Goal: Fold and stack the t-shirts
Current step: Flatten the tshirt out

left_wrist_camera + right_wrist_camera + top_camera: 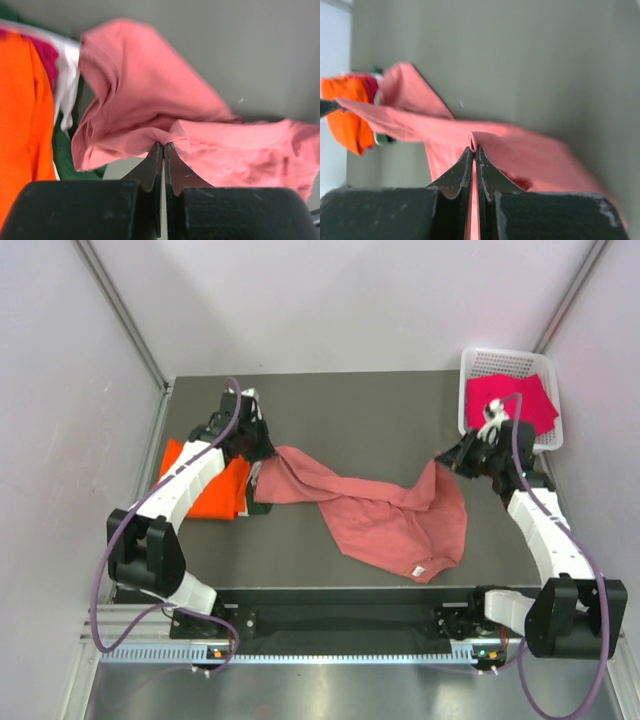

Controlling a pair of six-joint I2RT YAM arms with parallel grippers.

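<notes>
Both claws are closed on the pink shirt [390,520]. The left gripper [163,146] pinches a fold at its left end, and the right gripper [475,149] pinches its right edge. The shirt stretches between them across the middle of the table [370,410], twisted and rumpled, its near part lying on the surface. At the left, the orange shirt [215,502] lies folded on a pile, with green and white cloth showing beneath. The magenta shirt [530,400] sits in the basket [490,362] at the far right. The task looks partway done: orange is stacked, pink is not yet folded, and magenta is untouched.
</notes>
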